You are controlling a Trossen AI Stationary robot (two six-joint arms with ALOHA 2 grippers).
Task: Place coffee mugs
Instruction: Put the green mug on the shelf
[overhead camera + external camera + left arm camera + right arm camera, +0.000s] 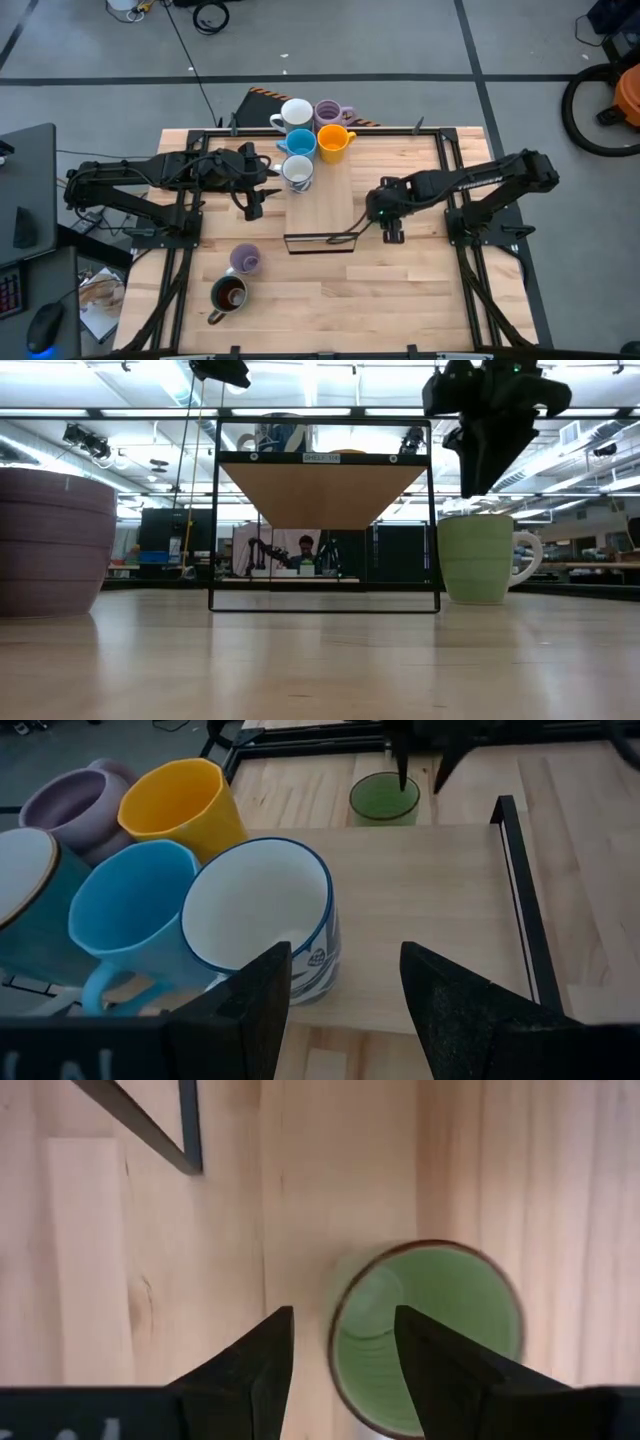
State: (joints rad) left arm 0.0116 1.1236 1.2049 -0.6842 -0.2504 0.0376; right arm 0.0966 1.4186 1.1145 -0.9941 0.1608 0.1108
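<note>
The green mug (425, 1335) stands upright on the table (400, 300), directly under my right gripper (340, 1355). Seen from my right wrist, its round mouth opens straight up at me and sits a little to one side of the gap between my fingers (255, 1365), so one finger hangs over the near rim and the other over the bare wood beside it. My right fingers stand parted and hold nothing; in the low view they hang just above the mug's rim without touching it.

This mug falls to my right arm: it sits just off the right edge of the raised wooden shelf (320, 210), well away from my left gripper (345, 995).

My left gripper waits at the shelf's left side, fingers partly open and empty, just beside the white mug with the blue rim (265, 915).
</note>
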